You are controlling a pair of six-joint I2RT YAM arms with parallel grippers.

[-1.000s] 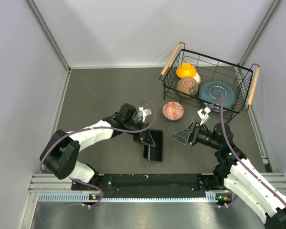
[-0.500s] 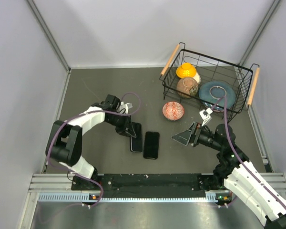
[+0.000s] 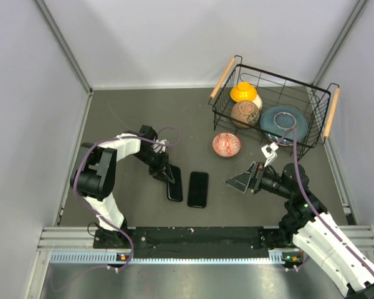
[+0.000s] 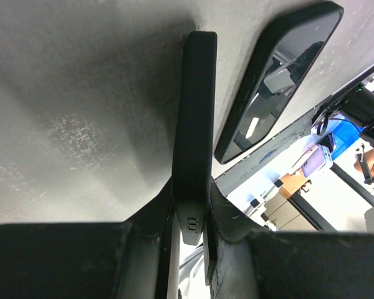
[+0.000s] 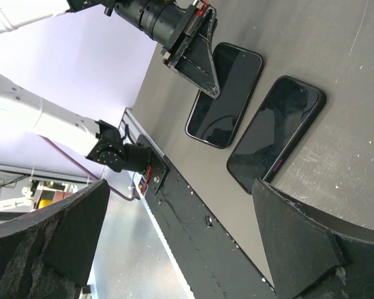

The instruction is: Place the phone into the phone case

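Note:
The black phone (image 3: 198,189) lies flat on the grey table, screen up, near the front edge. It also shows in the right wrist view (image 5: 275,132) and the left wrist view (image 4: 280,75). The black phone case (image 3: 174,187) is held tilted just left of it, parallel and apart. My left gripper (image 3: 165,174) is shut on the case's far end. The left wrist view shows the case (image 4: 196,124) edge-on between the jaws of the left gripper (image 4: 193,224). My right gripper (image 3: 242,180) is wide open and empty, right of the phone. Its fingers frame the right wrist view (image 5: 174,249).
A red patterned bowl (image 3: 226,144) sits behind the phone. A black wire basket (image 3: 268,78) at the back right holds an orange bowl (image 3: 243,91), a brown bowl (image 3: 245,113) and a blue plate (image 3: 283,123). Walls close in left, back and right.
My left gripper has carried the case left, from tilted over the phone to tilted beside it. The right arm has barely moved.

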